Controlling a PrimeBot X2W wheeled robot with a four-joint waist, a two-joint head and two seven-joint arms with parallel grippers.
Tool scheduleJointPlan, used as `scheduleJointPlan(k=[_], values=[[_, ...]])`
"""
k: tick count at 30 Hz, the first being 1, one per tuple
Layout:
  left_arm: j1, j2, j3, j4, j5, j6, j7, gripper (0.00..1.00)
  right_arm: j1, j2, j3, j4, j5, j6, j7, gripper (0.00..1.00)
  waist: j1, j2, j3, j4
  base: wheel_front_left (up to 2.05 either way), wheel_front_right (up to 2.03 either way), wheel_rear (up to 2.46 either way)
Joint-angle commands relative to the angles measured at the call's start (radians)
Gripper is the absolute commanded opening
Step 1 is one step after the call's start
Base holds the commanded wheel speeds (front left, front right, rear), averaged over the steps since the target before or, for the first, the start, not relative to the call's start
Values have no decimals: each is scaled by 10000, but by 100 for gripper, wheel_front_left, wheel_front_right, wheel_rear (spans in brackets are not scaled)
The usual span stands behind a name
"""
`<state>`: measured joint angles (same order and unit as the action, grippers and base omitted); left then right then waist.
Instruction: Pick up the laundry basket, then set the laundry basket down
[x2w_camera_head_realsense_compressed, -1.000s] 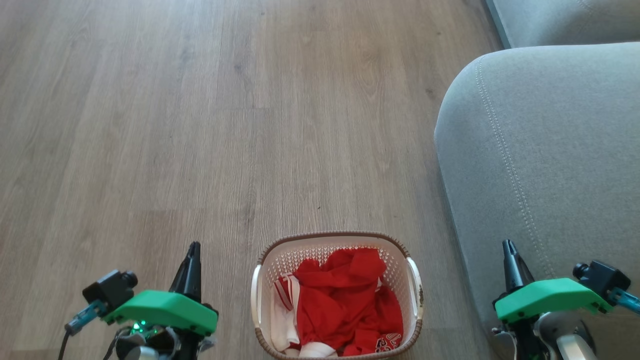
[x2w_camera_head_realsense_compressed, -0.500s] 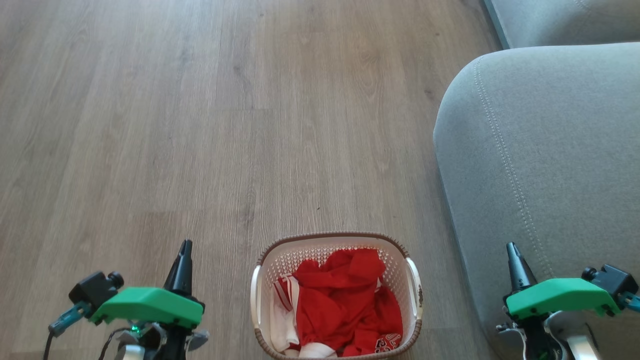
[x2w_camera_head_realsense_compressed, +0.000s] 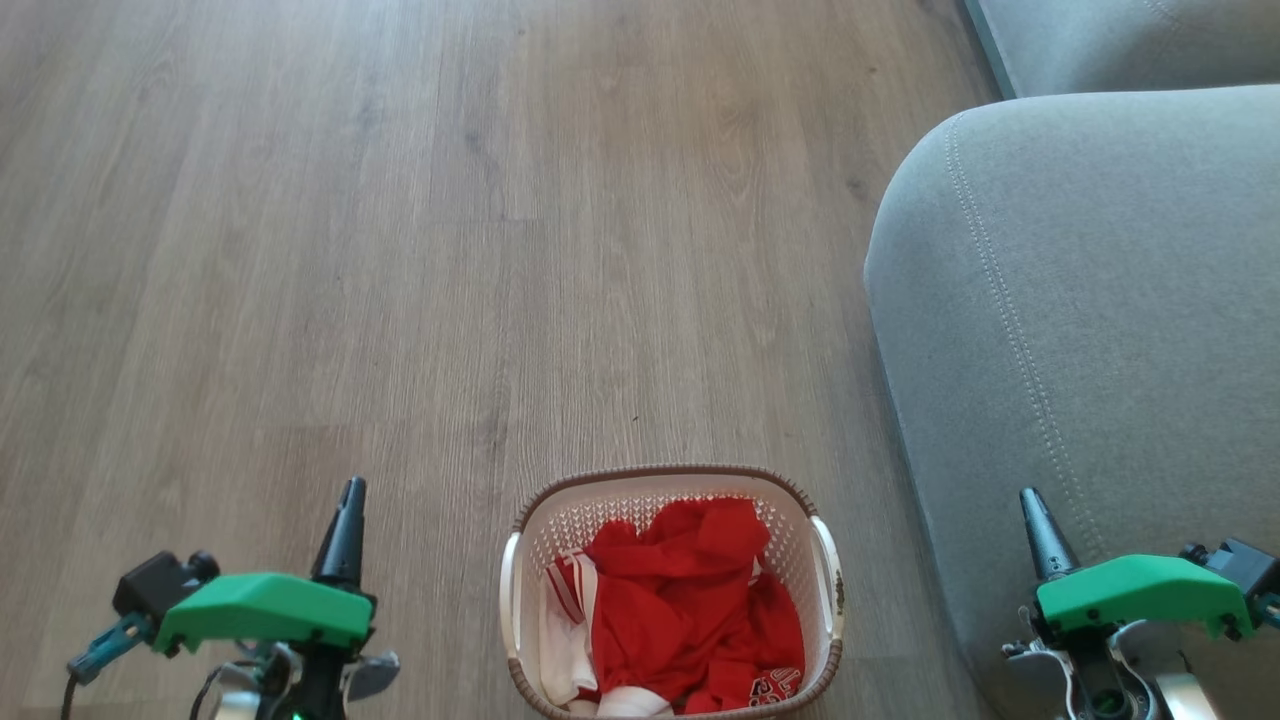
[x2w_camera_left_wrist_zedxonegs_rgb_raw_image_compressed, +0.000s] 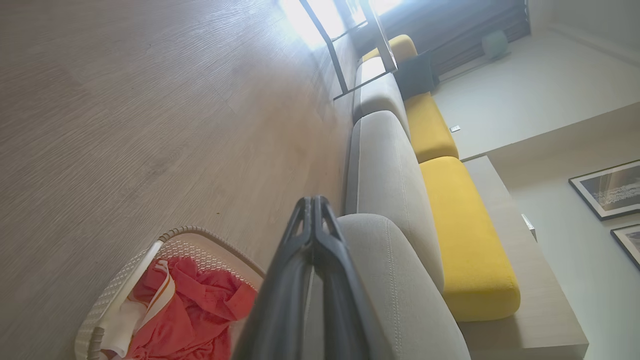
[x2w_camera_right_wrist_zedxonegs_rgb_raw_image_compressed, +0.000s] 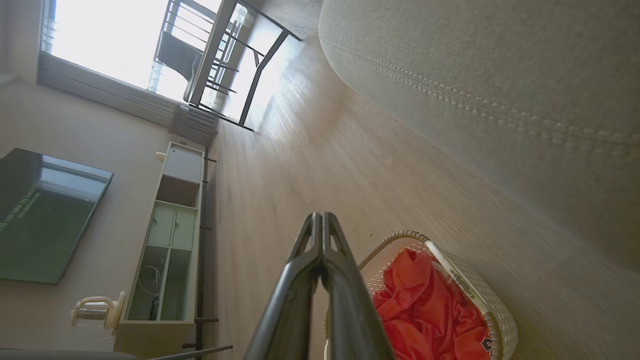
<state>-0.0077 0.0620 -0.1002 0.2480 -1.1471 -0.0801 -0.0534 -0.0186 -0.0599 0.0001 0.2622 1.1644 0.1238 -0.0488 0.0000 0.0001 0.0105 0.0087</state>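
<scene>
You have not begun the lift: the laundry basket (x2w_camera_head_realsense_compressed: 672, 590) sits on the floor (x2w_camera_head_realsense_compressed: 400, 250) just beside the grey sofa (x2w_camera_head_realsense_compressed: 1080, 330), with red clothes (x2w_camera_head_realsense_compressed: 690, 600) inside. Your left gripper (x2w_camera_head_realsense_compressed: 343, 520) and right gripper (x2w_camera_head_realsense_compressed: 1040, 530) flank it, well apart from its handles. Both pairs of fingers are pressed closed on nothing.
</scene>
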Motion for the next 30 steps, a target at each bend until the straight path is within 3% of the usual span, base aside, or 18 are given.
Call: scheduleJointPlan(k=[1,30], values=[[-650,150,375,-244,-288,-88,90,0,-618,-156,43,-293,303,45,73,0,0,-1,-3,-3,0,0,0],[-853,141,1264,-118,-3195,-351,905,0,-774,-138,-505,-230,3070,60,890,0,0,-1,-47,-56,0,0,0]])
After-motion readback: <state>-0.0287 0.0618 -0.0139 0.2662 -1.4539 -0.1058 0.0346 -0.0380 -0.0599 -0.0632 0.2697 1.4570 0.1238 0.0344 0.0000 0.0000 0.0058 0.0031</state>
